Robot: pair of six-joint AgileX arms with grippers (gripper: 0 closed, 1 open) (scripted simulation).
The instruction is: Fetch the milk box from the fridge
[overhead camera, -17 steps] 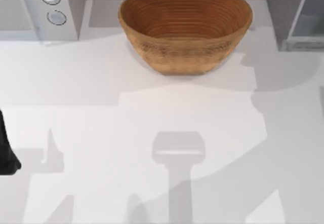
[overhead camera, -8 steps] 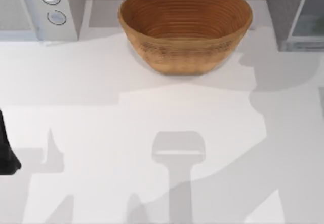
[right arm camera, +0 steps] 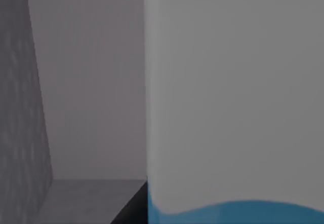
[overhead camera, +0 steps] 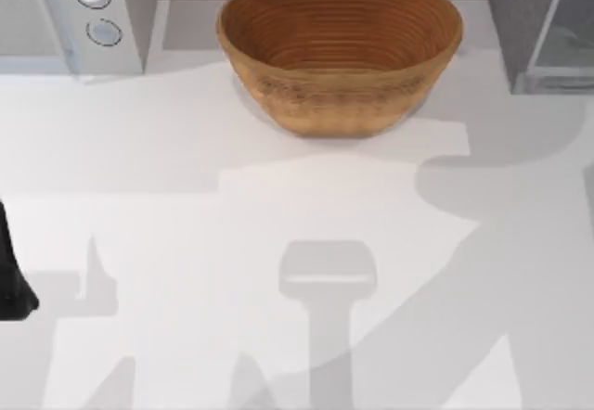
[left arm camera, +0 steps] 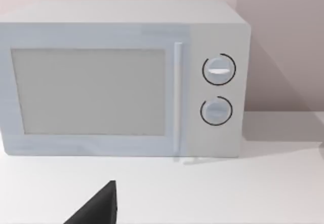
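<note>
Right now the milk box [right arm camera: 233, 102] looms directly ahead of the right wrist camera, very close, standing upright with its long axis vertical. Its broad face is pale white-grey, and a wavy sky-blue band runs across the lower part. Beside it is a dark grey speckled wall [right arm camera: 20, 112] and a grey floor, so by my reading the carton sits inside the fridge [overhead camera: 538, 30], whose speckled body and glassy door panel stand at the counter's [overhead camera: 278, 178] far right corner in the top view. A dark wedge at the carton's lower edge could be a finger of the right end effector, but I cannot tell whether its fingers are apart or clamped on the carton.

So the right arm is clearly the nearer one; the carton lies straight ahead of it, and the coming move turns on that head-on line.

Over on the left, the other arm is parked at the counter's left edge, its left end effector [overhead camera: 13, 285] facing the white microwave [left arm camera: 126, 77]; a single dark finger tip [left arm camera: 98, 209] shows, and its state I cannot tell either. A wicker bowl [overhead camera: 340, 53] sits mid-back.
</note>
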